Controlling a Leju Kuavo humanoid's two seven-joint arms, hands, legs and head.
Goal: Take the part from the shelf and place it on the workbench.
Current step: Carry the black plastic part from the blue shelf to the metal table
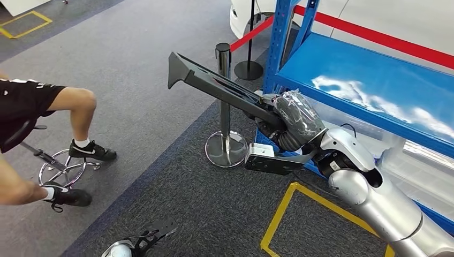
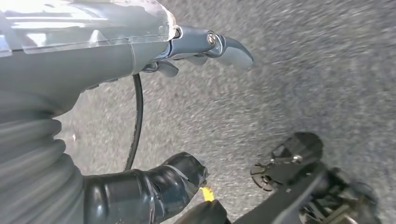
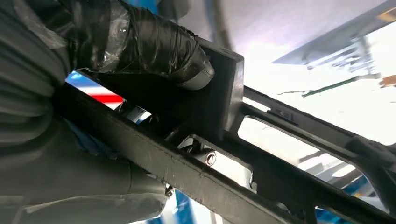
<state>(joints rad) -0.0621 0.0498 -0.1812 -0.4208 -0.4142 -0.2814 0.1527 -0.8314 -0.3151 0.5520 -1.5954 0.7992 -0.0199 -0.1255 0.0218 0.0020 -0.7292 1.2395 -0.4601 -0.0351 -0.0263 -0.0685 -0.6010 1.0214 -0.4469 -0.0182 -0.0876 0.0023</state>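
One part point(image 1: 214, 83) | right hand point(image 1: 292, 115) grips | long axis toward person point(image 1: 32, 107)

Part point(image 1: 214, 84): black, matte, upper centre of head view. Right hand point(image 1: 292, 115): dark grey under clear wrap; arm point(image 1: 385, 206) silver, lower right. Shelf point(image 1: 375, 80): bright blue deck and posts, white glare patches, upper right. Rope point(image 1: 375, 36): red, across top. Post point(image 1: 225, 107): chrome pole, chrome base, centre. Carpet point(image 1: 134, 80): grey, darker strip at centre. Tape point(image 1: 278, 219): yellow outline, bottom centre. Person's shorts point(image 1: 24, 104) black; socks point(image 1: 81, 143) white; shoes point(image 1: 92, 151) black, left edge. Left hand point(image 2: 140, 51): grey, thumb point(image 2: 144, 191) black.
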